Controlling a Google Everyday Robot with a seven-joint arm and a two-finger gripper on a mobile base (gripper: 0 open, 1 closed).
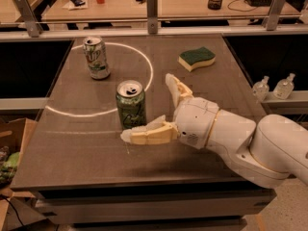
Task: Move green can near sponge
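Note:
The green can (131, 104) stands upright near the middle of the dark table, its silver top showing. The sponge (197, 58), dark green over pale yellow, lies at the table's far right. My gripper (147, 106) is open, reaching in from the right. One finger (147, 134) lies just in front of the can's base and the other (175, 88) points up to the can's right. The can sits at the mouth of the open fingers, not held.
A paler silver-white can (96, 57) stands at the far left inside a white circle (147, 71) marked on the table (72, 158). Two small clear bottles (274, 87) stand off the right edge. A box (12, 148) sits at the lower left.

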